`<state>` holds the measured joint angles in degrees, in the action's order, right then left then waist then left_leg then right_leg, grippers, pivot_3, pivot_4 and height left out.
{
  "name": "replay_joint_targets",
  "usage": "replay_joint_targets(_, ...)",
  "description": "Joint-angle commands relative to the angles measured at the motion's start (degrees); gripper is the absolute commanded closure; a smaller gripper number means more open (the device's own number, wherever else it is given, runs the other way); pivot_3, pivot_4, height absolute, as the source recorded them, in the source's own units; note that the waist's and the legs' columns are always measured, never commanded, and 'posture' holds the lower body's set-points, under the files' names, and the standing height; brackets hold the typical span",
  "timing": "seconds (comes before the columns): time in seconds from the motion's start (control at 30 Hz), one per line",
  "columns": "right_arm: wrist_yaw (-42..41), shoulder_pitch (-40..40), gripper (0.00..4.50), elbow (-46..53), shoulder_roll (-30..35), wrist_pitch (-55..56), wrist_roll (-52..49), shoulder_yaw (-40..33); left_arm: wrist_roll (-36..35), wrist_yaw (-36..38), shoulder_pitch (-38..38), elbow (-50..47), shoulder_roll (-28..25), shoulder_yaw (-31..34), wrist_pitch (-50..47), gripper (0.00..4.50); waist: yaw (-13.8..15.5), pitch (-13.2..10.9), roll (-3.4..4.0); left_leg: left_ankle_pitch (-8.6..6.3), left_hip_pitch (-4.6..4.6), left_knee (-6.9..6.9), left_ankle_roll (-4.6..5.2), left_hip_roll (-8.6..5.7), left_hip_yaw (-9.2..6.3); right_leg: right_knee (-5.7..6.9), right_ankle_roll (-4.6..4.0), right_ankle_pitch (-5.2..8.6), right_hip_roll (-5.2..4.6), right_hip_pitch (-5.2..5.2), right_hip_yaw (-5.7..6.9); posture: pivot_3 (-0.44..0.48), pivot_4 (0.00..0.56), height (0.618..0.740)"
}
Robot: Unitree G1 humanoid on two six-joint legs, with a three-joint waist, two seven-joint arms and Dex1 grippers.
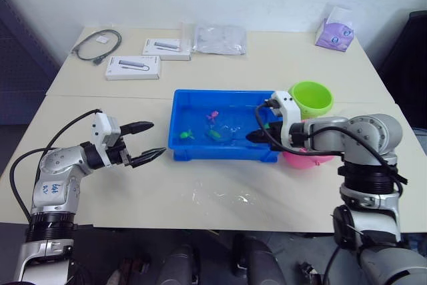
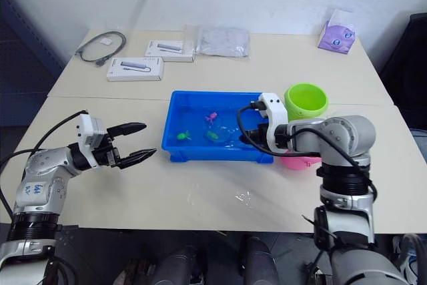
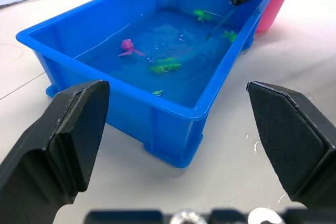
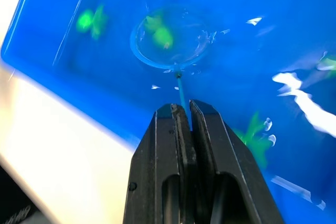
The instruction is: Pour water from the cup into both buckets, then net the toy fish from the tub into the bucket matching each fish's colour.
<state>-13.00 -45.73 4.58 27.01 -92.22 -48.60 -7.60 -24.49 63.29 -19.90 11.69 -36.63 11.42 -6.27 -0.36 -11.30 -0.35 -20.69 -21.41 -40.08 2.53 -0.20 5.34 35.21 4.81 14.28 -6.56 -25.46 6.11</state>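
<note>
The blue tub (image 1: 220, 155) holds water and sits mid-table. In it are a pink toy fish (image 1: 213, 116) and green ones (image 1: 187, 135). My right gripper (image 1: 255, 136) is over the tub's right end, shut on the net's thin handle. The net's light blue hoop (image 4: 152, 62) lies in the water with a green fish (image 4: 160, 35) showing inside its ring. The lime green bucket (image 1: 311, 98) stands behind my right wrist. The pink bucket (image 1: 303, 160) is partly hidden under it. My left gripper (image 1: 148, 141) is open and empty, left of the tub. The cup is out of view.
Along the table's far side lie a coiled cable (image 1: 98, 45), two white boxes (image 1: 133, 67), a clear plastic bag (image 1: 220, 39) and a purple tissue pack (image 1: 333, 31). Spilled water (image 1: 220, 195) glistens on the table in front of the tub.
</note>
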Motion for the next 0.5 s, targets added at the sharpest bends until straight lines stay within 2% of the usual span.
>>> replay_joint_targets(0.03,-0.3,-0.4,4.50,3.5,1.1,-0.3,-4.1,-1.6,-0.6,-0.3,-0.3,-1.8,-0.5,0.8,0.7,0.01,0.0,0.0,0.00,0.00,0.00,0.00,0.00,0.00,0.00,0.01,0.00,0.00,0.00,0.00,0.00,0.000,0.150,0.740)
replay_joint_targets(0.17,0.1,-0.2,4.50,7.3,3.1,5.7,2.2,0.0,-0.7,-0.5,-0.1,-2.0,-0.4,0.8,0.5,0.01,-0.5,0.0,0.00,0.00,0.02,0.01,-0.01,0.02,0.02,0.04,0.00,0.00,0.01,-0.02,-0.01,0.000,0.150,0.740)
replay_joint_targets(0.4,-6.8,-0.1,4.50,9.7,11.8,20.2,14.6,16.5,-0.8,-0.7,0.1,-2.4,-0.2,0.4,0.3,0.01,-0.9,0.0,0.00,0.00,0.02,0.02,-0.01,-0.01,0.04,-0.02,0.00,0.00,0.01,-0.02,0.00,0.000,0.150,0.740)
replay_joint_targets(0.5,-10.1,-1.2,4.50,8.9,12.6,24.8,18.6,21.5,-0.7,-0.7,0.0,-2.5,-0.1,0.3,0.3,0.01,-1.1,0.0,0.00,0.00,0.02,0.02,-0.01,0.00,0.04,-0.02,0.00,0.00,0.01,-0.02,0.01,0.000,0.150,0.740)
